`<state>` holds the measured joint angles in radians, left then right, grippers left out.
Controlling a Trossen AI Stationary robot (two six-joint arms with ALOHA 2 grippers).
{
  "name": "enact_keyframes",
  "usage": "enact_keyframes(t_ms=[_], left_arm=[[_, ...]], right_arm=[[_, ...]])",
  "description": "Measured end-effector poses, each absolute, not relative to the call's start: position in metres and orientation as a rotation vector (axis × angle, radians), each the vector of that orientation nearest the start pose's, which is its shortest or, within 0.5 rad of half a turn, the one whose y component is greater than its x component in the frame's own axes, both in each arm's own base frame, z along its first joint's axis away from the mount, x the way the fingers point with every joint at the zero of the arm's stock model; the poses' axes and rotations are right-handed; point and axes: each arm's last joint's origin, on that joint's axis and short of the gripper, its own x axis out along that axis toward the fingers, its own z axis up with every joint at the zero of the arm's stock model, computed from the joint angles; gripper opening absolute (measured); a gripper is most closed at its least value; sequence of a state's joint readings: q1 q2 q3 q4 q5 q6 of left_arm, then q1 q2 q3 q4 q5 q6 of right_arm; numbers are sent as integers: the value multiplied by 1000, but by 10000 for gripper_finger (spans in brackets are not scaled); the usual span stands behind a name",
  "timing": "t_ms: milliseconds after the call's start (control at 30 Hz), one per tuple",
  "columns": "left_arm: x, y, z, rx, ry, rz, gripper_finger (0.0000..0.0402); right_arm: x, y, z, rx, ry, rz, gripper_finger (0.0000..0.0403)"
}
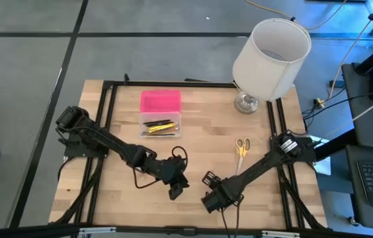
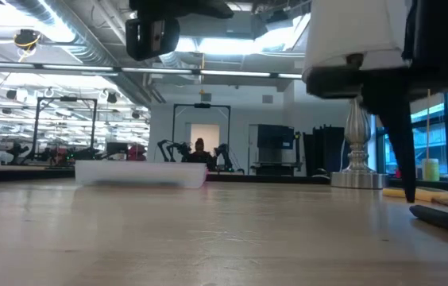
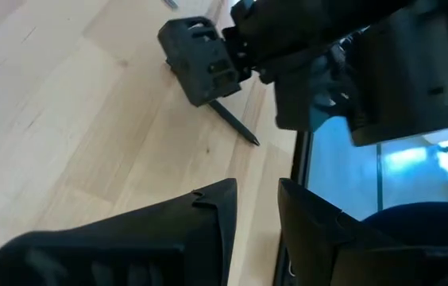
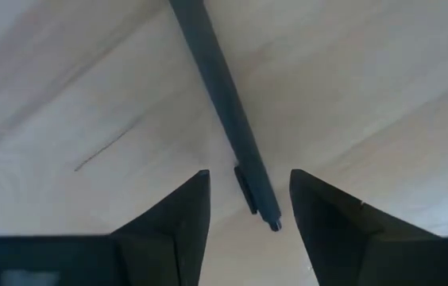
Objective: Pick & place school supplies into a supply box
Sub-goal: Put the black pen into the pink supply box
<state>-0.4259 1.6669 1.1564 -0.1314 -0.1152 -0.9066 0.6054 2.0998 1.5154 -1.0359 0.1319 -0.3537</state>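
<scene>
Several pens and pencils (image 1: 159, 126) lie in the open supply box (image 1: 160, 114)

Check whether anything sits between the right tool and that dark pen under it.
Nothing visible does. The right tool is low over the table, its open fingers either side of the dark pen, with only bare wooden table around it. The left tool is off to one side, not between them.

Supply box sitting just left of centre, scissors lying right

The supply box (image 1: 160, 114) is holding pens (image 1: 159, 125); the scissors (image 1: 241, 146) are lying near the lamp (image 1: 270, 54).
</scene>
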Motion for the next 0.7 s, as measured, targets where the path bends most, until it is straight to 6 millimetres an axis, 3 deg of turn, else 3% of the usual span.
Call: enact_keyframes(t_ms=[367,700], left_arm=[[335,-147,241,-690,691,21,86],[335,-148,241,-689,691,21,86]], right_arm=[[327,208,130,-877,1542,595,174],[328,206,128,-800,1563,645,92]])
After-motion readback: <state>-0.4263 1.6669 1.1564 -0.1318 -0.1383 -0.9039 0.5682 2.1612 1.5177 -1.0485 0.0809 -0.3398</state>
